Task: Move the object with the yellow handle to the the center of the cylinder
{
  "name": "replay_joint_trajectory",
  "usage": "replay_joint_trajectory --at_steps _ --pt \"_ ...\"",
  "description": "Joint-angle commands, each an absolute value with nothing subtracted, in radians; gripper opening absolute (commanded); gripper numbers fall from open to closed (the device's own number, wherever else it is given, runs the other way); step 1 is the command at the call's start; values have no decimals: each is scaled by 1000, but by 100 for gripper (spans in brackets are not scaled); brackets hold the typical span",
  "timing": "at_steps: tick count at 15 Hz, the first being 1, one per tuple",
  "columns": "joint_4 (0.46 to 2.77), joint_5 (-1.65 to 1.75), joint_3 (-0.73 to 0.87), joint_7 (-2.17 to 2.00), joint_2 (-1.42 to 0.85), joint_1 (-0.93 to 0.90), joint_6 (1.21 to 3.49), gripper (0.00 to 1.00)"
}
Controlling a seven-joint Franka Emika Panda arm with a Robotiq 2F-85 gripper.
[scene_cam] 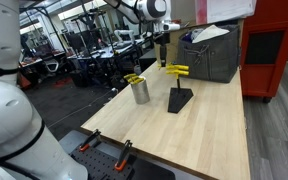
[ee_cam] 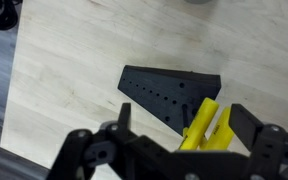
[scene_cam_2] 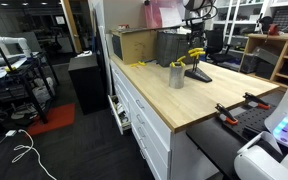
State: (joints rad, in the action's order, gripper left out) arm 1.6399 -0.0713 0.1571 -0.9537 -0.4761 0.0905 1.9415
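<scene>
Two yellow-handled tools (ee_cam: pixel 206 125) stand with their shafts in holes of the black wedge stand (ee_cam: pixel 169 95); they show in both exterior views (scene_cam: pixel 176 70) (scene_cam_2: pixel 196 55). The grey metal cup (scene_cam: pixel 141 93) (scene_cam_2: pixel 176 77) stands upright beside the stand, with more yellow-handled tools (scene_cam: pixel 134 78) sticking out of it. In the wrist view only its rim (ee_cam: pixel 196 2) shows at the top edge. My gripper (ee_cam: pixel 183 113) is open and hovers just above the stand (scene_cam: pixel 162 60), its fingers either side of the yellow handles without touching them.
A grey bin (scene_cam: pixel 212 52) (scene_cam_2: pixel 171 45) stands at the back of the wooden table (scene_cam: pixel 199 135). A cardboard box (scene_cam_2: pixel 134 45) sits beside it. Orange-handled clamps (scene_cam: pixel 124 150) grip the table's near edge. A red cabinet (scene_cam: pixel 274 50) stands beyond the table.
</scene>
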Motion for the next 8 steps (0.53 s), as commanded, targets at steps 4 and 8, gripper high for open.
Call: replay_joint_trajectory --at_steps 4,8 --pt "1446 -146 185 -1147 -582 114 1850 100" --pt "1357 -146 185 -1259 -657 121 1805 100"
